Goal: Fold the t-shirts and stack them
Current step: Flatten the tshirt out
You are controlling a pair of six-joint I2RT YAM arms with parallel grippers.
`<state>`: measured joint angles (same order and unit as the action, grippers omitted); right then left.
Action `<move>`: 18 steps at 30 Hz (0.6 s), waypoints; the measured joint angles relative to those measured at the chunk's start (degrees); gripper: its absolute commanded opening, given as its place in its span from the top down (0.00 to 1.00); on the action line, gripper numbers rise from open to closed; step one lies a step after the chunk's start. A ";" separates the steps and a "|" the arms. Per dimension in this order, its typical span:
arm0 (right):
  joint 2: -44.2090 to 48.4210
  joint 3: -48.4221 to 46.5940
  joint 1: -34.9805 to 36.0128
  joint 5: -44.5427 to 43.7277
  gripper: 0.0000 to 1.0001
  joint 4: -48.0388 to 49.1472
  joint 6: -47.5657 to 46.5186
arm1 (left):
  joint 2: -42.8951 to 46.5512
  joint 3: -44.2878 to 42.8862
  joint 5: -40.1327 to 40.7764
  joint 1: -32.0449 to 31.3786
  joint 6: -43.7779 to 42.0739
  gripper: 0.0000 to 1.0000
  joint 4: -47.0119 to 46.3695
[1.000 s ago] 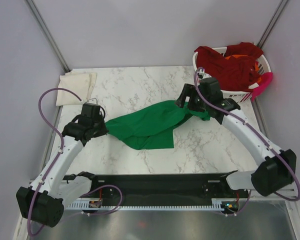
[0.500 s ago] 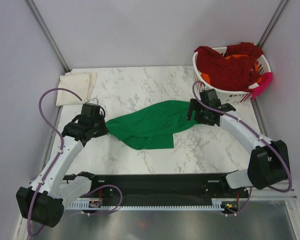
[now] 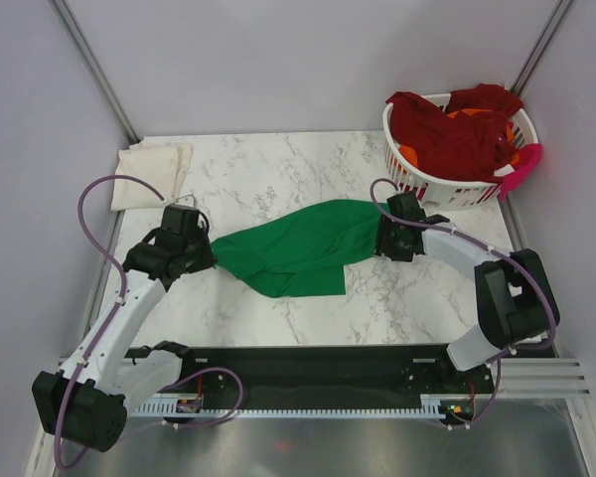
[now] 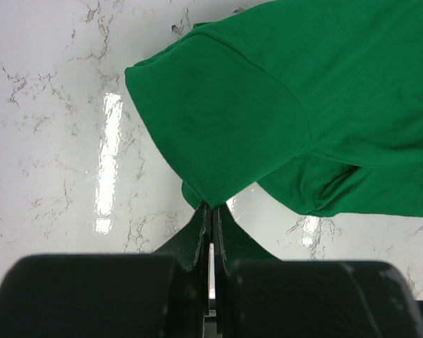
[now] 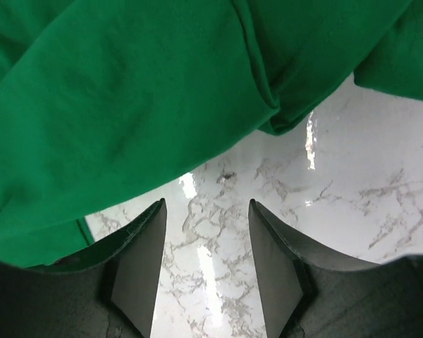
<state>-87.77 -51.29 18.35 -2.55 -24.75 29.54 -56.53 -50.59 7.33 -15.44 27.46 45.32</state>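
The green t-shirt (image 3: 296,248) lies crumpled across the middle of the marble bench (image 3: 278,159), stretched between the two hands. The left hand (image 3: 205,255) is closed tight on one edge of it: in the left wrist view the two fingertips meet with a small fold of green cloth pinched between them, and the rest of the shirt spreads away in front of this hand and to its right. The right hand (image 3: 381,238) is at the other end of the shirt with its fingers (image 5: 137,267) apart. In the right wrist view only bare marble shows between them, and the cloth lies just ahead of the tips and along the left finger; I cannot tell if it touches. Behind the right hand, close to its arm, stands a white slatted basket (image 3: 447,187) holding dark red t-shirts (image 3: 447,134) and a bit of orange cloth (image 3: 409,154), with a pink cloth (image 3: 526,162) hanging over its rim. Well beyond the left hand, at the far corner of the bench, a cream t-shirt (image 3: 151,169) lies flat. A purple cable (image 3: 91,204) loops out beside the left arm, clear of the shirt.
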 measured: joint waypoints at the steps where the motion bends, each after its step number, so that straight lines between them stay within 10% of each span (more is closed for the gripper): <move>1: -1.16 -0.04 -0.11 0.11 0.42 0.79 -0.02 | 0.00 0.00 -0.02 0.00 0.00 0.98 0.00; 15: -9.42 -3.63 -3.21 0.31 0.43 7.93 -1.29 | -0.72 0.02 -0.02 0.00 -0.02 0.98 0.00; 18: -9.64 -3.63 -3.37 0.63 0.56 8.66 -1.62 | -0.87 0.02 -0.02 0.00 -0.02 0.98 0.00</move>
<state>-97.41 -54.92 14.98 -1.91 -16.10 27.92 -57.41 -50.57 7.31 -15.44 27.44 45.32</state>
